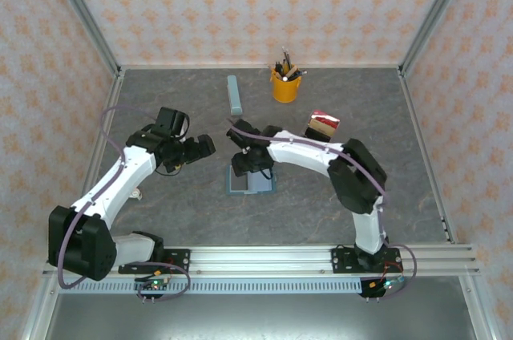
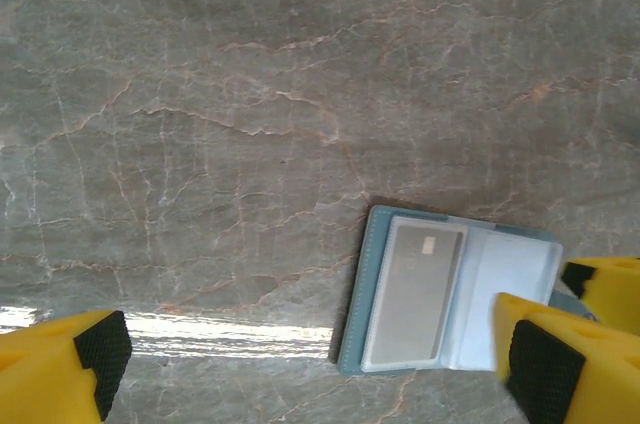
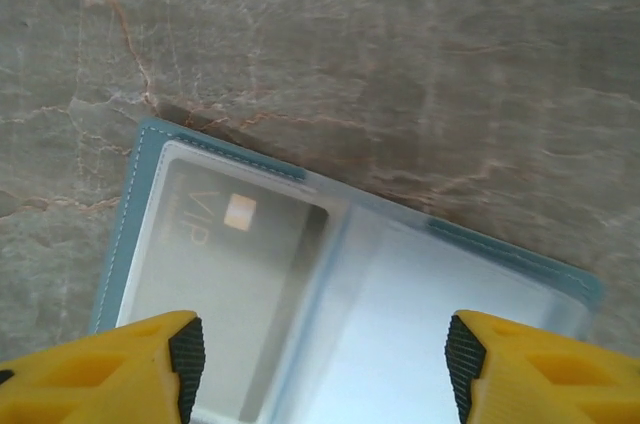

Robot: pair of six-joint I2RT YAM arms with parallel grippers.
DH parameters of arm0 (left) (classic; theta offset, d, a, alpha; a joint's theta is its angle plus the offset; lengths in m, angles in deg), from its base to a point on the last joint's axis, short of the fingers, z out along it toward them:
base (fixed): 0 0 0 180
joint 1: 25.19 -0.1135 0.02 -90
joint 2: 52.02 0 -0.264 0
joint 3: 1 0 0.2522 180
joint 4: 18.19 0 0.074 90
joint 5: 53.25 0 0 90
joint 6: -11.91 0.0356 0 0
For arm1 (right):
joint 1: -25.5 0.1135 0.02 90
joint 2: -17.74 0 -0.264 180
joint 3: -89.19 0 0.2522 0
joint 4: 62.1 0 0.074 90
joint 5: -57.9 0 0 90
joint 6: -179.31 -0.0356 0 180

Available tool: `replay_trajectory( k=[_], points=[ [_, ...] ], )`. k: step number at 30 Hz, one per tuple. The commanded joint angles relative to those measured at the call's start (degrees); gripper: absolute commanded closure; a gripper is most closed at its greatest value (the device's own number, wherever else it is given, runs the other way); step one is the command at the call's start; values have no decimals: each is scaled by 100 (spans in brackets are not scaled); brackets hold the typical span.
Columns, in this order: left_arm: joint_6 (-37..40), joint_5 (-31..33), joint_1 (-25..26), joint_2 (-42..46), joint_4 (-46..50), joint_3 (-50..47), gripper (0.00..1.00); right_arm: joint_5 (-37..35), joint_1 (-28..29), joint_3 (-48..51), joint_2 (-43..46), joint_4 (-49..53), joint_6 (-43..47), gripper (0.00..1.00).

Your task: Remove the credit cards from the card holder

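- Writing: pale "VIP" lettering and a small gold chip square on the grey credit card (image 3: 225, 274), read through a clear pocket
- Teal-blue folding card holder (image 3: 150, 159) lies open and flat on the grey marbled table (image 3: 420, 34); dark teal stitched rim, lighter blue inside; grey card sits in the left leaf; right leaf pale, contents cannot be told
- Position: mid-table in the top view (image 1: 251, 182), between the two arms
- Right gripper (image 3: 325, 364): yellow fingers spread apart above the holder, nothing pinched
- Left gripper (image 2: 320, 369): fingers wide apart, empty, over the table beside the holder
- Small stack of red and tan-brown cards (image 1: 323, 125) on the table near the yellow pen cup (image 1: 284, 86), well apart from the holder
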Motion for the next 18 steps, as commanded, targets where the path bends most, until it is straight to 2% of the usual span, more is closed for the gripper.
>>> replay_trajectory(
  k=[1,8,13,18],
  points=[
    [-215,300,-81,228,-119,-200,0,-465,-62,-315,-181,406,139,32],
    [-344,25,-81,218,-359,-487,0,-326,-74,-599,-682,755,430,30],
    [-351,-400,-82,71,-599,-624,0,-66,-155,-575,-793,871,519,30],
    [-373,-920,-66,-148,-990,-813,4,-10,-237,-582,-930,1073,669,37]
  ],
)
